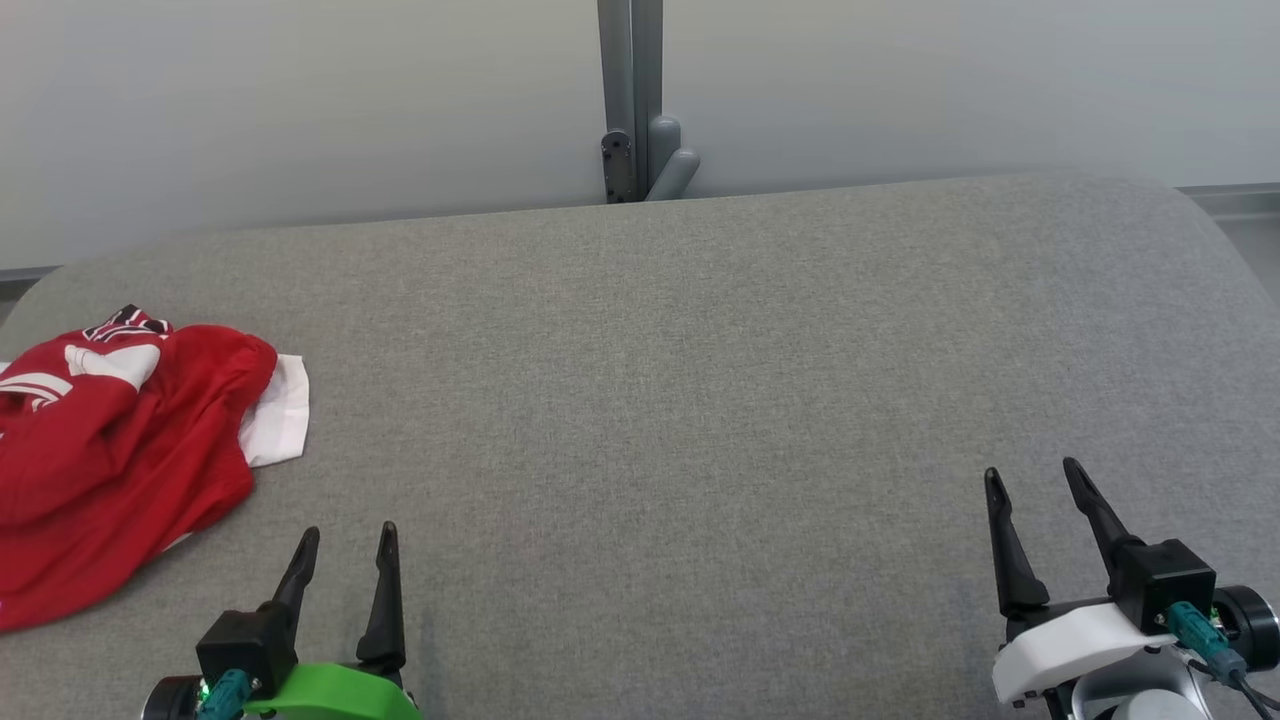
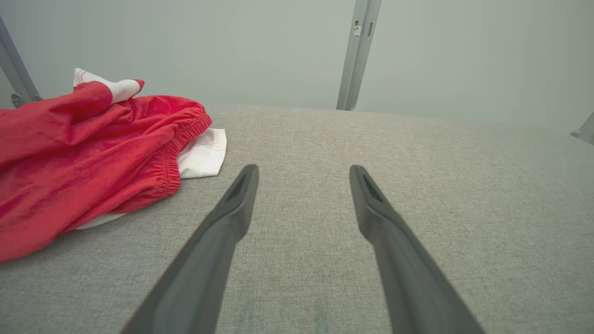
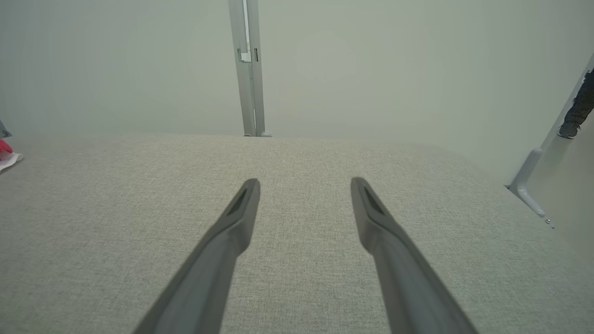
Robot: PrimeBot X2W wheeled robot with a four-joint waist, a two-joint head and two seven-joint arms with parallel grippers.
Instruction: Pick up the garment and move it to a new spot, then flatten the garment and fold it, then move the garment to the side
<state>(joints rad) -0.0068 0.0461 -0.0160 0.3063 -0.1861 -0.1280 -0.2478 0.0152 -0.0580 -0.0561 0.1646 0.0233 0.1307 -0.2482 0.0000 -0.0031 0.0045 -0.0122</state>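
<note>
- Nearest, lower left of the head view: left gripper (image 1: 350,528). Its two dark fingers (image 2: 234,204) stand spread wide with nothing between them, over bare grey padded surface (image 1: 650,350). They do not touch the surface.
- Lower right, same view: right gripper (image 1: 1030,467). Jaws equally wide apart and empty, also over bare surface, well apart from the cloth.
- Just beyond and to the left of the left gripper: red garment (image 1: 120,440), a crumpled heap with white markings, lying at the surface's left edge. Neither gripper touches it.
- White fabric (image 1: 285,410) shows from under the heap's right side; whether it is part of the garment cannot be told.
- Farthest: grey metal post (image 1: 630,100), upright behind the far edge, against a pale wall (image 1: 300,100).
</note>
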